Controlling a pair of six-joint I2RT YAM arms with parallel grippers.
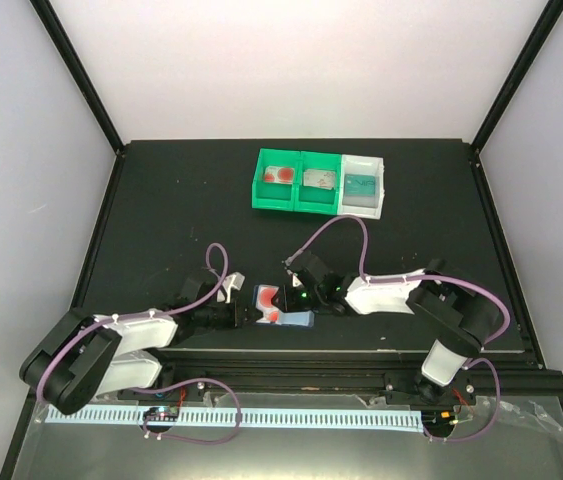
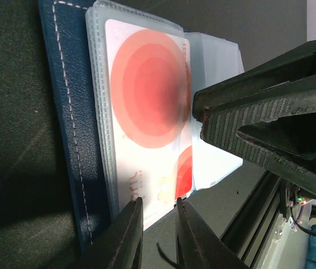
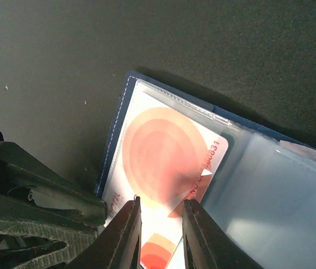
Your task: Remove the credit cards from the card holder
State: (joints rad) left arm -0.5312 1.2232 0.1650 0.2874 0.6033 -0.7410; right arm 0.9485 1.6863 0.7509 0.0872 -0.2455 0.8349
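**While the card holder (image 1: 299, 320) lies open, two grippers crowd one card**

Because both arms reach inward along the near edge of the black table (image 1: 161, 220), everything sits in one tight spot between them. The holder rests flat there, navy cover (image 2: 73, 112) down and clear pockets (image 3: 270, 196) facing up. A white card with red circles (image 2: 146, 95) lies in the pocket on the left arm's side.

The left gripper (image 2: 158, 204) is over that card's short end. Its fingers are drawn close, leaving only a narrow slit where the card's edge shows, and nothing is plainly clamped. The right gripper (image 3: 160, 204) reaches in from the opposite side, likewise narrowed to a slim gap, its tips over the same card. Whether either pair of tips actually presses on the plastic, I can't tell. The two grippers stand just beside each other.

At the far side of the table, well apart from all this, a green tray (image 1: 296, 207) and a white tray (image 1: 382, 185) stand side by side. The green tray's left compartment holds a red-marked card (image 1: 281, 175), and its right one a greyish card (image 1: 318, 180). A teal card (image 1: 361, 185) lies in the white tray.
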